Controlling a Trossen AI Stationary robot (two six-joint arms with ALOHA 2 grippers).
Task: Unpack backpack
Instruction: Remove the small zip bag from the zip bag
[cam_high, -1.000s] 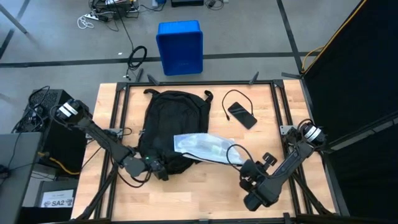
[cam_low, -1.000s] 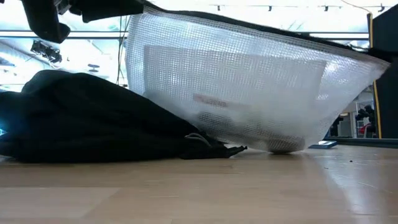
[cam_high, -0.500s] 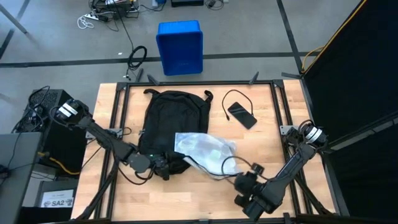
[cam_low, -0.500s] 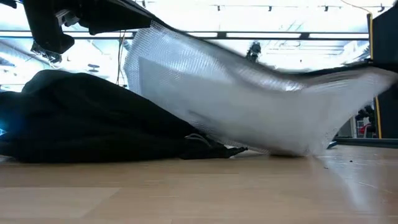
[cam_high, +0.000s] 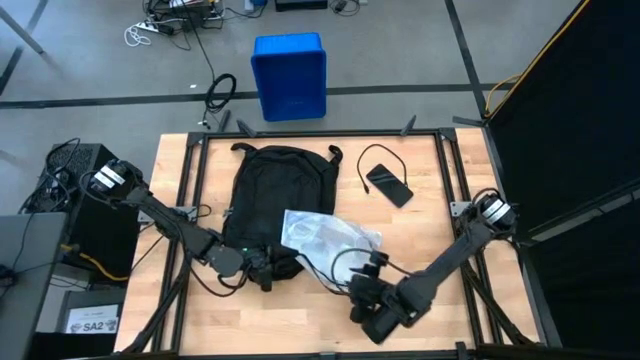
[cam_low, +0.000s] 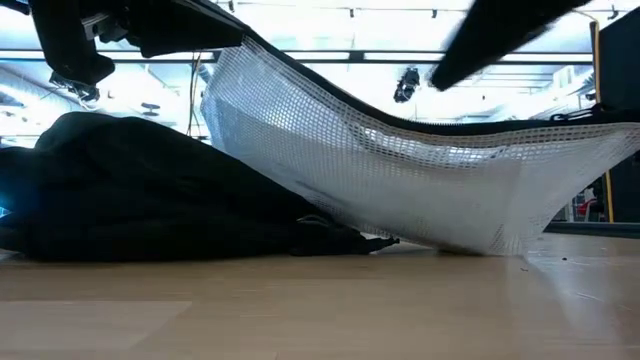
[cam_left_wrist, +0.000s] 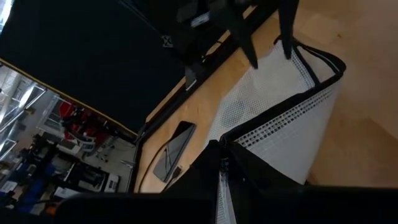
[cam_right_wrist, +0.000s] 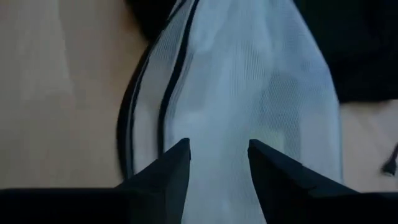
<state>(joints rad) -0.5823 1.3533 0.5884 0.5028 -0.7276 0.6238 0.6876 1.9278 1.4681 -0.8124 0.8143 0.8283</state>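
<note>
Left tool (cam_high: 262, 268), pressed together, holds the white mesh pouch by its black zipper edge as the right tool (cam_high: 362, 291), spread, releases it.

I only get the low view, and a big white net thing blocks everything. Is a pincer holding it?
Observer: Yes, the left pincer holds it by its edge. In the right wrist view, the right pincer is open, with the mesh pouch just in front of its fingers.
Operator: Where is the pouch?
Observer: From above, it hangs from the left pincer, beside the backpack.
Operator: Is anything else on the table?
Observer: A phone with a cable, beyond the pouch, towards the far edge.
</note>
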